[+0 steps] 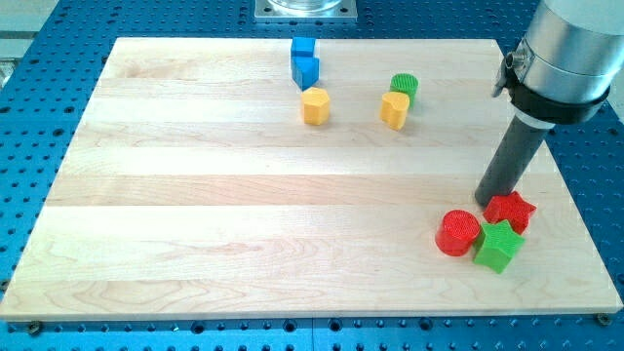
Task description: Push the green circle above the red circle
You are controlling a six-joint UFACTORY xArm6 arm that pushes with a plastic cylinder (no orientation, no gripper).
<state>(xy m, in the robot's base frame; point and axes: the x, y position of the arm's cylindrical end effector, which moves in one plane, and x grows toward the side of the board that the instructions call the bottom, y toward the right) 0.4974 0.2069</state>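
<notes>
The green circle (405,87) sits near the view's top, right of centre, touching a yellow block (394,109) just below and left of it. The red circle (457,233) lies at the lower right, touching a green star (498,245). A red star (512,210) sits just above the green star. My tip (486,200) rests on the board right beside the red star's left edge, above and right of the red circle. It is far below the green circle.
A blue block (304,60) stands at the top centre with a yellow hexagon (316,105) just below it. The wooden board (244,195) ends close to the right of the red star. The arm's grey body (565,49) hangs over the upper right corner.
</notes>
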